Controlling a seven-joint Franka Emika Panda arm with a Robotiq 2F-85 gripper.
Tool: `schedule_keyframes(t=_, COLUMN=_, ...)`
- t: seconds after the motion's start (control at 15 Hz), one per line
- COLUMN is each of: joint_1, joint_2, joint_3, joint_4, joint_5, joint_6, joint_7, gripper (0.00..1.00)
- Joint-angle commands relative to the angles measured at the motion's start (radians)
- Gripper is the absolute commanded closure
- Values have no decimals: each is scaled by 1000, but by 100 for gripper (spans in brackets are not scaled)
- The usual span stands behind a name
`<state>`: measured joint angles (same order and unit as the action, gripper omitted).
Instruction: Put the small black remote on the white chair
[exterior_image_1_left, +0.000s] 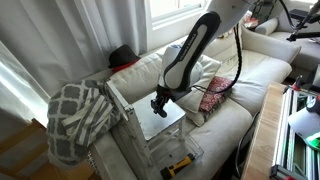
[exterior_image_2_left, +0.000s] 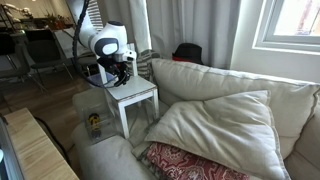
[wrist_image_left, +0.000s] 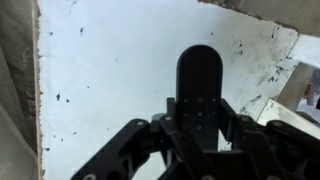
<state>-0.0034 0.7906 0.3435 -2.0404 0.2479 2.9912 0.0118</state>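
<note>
**A:** Where is the small black remote (wrist_image_left: 198, 82)?

**B:** Look at your wrist view. Your gripper (wrist_image_left: 197, 128) has it. The jaws are pinched in on its near end, one on each long side. The far end sticks out over the white chair (wrist_image_left: 100, 90). I cannot tell if it touches the chair or hangs just above it.

**A:** Is it hard to hold?

**B:** I don't think so. It looks light, flat and stiff, so it won't bend. But it looks smooth, so it may slip or swing when you squeeze only the end. I think the long sides near the middle are the best spot to hold.

**A:** Can it break?

**B:** Likely not from a low drop. But the chair looks hard and flat, so set it down low. In an exterior view your arm is right over the chair, which stands on the cream sofa (exterior_image_1_left: 250, 75).
</note>
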Motion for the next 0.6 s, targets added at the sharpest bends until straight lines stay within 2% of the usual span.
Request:
schedule_keyframes(t=0.0, joint_1=-18, joint_2=59, joint_3=22, joint_4=39, joint_5=-5, joint_6=41, joint_7=-9, gripper=82)
schedule_keyframes(t=0.2, joint_1=15, joint_2=71, joint_3=-15, joint_4=48, joint_5=-14, joint_6=52, joint_7=14, gripper=82)
schedule_keyframes(t=0.53, joint_1=0, joint_2=94, joint_3=-1, joint_4=51, joint_5=-17, joint_6=76, joint_7=9, gripper=82)
